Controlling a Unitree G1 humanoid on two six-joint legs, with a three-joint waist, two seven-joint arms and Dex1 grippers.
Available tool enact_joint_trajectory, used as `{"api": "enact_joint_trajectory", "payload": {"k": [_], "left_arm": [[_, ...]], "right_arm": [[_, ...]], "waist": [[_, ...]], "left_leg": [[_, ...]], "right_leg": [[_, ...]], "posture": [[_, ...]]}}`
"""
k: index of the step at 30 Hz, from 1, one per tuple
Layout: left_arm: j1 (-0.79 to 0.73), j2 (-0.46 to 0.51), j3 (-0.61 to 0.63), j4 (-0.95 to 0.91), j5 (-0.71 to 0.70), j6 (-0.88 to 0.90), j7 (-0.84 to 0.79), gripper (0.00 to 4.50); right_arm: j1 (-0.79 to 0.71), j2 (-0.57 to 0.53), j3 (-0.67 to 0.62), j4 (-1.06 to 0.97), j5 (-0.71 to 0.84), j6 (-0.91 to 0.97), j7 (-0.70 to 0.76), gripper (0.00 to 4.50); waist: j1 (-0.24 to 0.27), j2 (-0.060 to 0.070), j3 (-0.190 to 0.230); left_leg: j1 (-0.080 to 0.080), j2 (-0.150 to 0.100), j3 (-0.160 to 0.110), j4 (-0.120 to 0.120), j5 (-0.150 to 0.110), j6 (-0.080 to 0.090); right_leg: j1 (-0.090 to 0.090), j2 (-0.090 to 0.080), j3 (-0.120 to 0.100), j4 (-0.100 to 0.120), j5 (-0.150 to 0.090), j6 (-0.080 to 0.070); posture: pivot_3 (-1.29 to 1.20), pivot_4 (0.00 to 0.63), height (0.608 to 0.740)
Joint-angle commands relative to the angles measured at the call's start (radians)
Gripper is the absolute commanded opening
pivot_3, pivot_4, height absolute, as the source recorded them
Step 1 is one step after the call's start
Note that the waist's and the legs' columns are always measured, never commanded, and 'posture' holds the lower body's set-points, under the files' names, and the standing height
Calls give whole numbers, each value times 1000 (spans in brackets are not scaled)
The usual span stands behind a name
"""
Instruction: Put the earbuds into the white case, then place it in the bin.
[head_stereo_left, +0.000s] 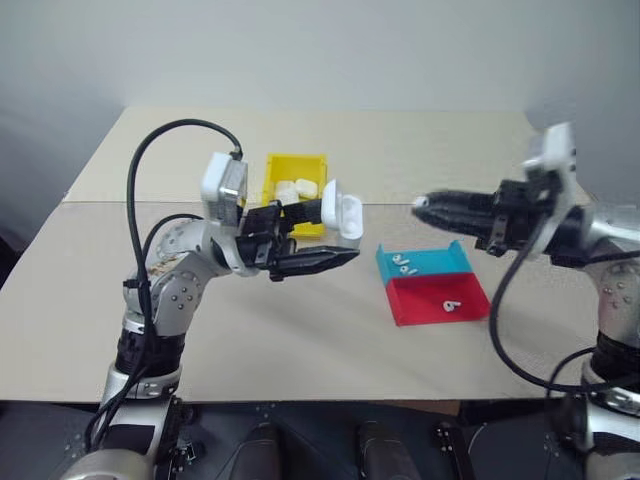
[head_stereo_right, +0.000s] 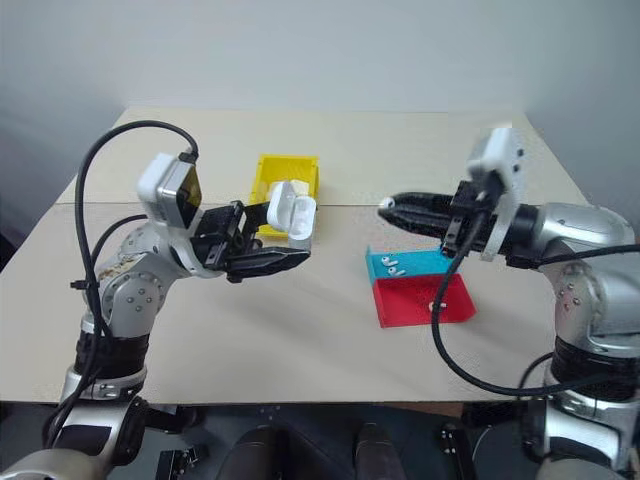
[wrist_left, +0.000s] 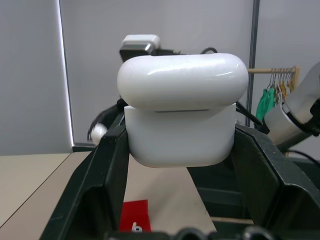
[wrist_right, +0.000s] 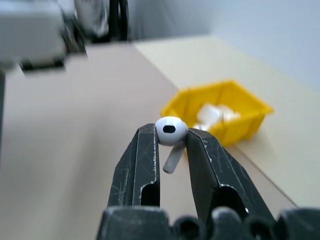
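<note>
While the left gripper (head_stereo_left: 335, 252) clamps the white case (wrist_left: 182, 110) above the table (head_stereo_left: 300, 340), the right gripper (wrist_right: 171, 137) pinches one earbud (wrist_right: 170, 131). Loading is unfinished: more earbuds (head_stereo_left: 404, 264) wait on the blue tray (head_stereo_left: 440, 262), and the bin (head_stereo_left: 290, 165) near the far edge comes last.

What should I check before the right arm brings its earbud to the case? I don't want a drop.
1. Earbud pinched at the right gripper tips: ok.
2. White case clamped in the left gripper: ok.
3. Case lid open: ok, open in the head views.
4. Empty slot in the case: cannot tell.
5. Grippers apart, path between them free: ok.
6. Yellow bin has room: cannot tell; white items already inside.
</note>
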Motion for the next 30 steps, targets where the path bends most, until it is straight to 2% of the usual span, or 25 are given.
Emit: {"api": "enact_joint_trajectory", "payload": {"k": [1,7,15,22,30], "left_arm": [[-33,-9,13,-1,-26,0,-13,2775],[-38,-24,-5,17,-12,-3,-17,2775],[-45,-44,-38,54,29,-22,-38,2775],[-52,-66,-40,57,42,-25,-47,2775],[-52,-58,-31,53,42,-22,-61,2775]], "right_arm": [[-51,74,-71,-86,217,45,-128,618],[-85,137,-25,-123,398,33,-293,618],[-69,147,58,-144,504,-21,-374,618],[-28,93,121,-136,485,-46,-384,618],[13,45,137,-120,463,-105,-373,618]], "waist": [[-3,0,0],[-2,0,0],[-1,0,0],[-1,0,0],[-2,0,0]], "left_leg": [[0,0,0,0,0,0],[0,0,0,0,0,0],[0,0,0,0,0,0],[0,0,0,-1,0,0],[0,0,0,-1,0,0]], "right_leg": [[0,0,0,0,0,0],[0,0,0,0,0,0],[0,0,0,0,0,0],[0,0,0,-1,0,0],[0,0,0,-1,0,0]], "posture": [[0,150,740],[0,150,740],[0,150,740],[0,150,740],[0,150,740]]}}
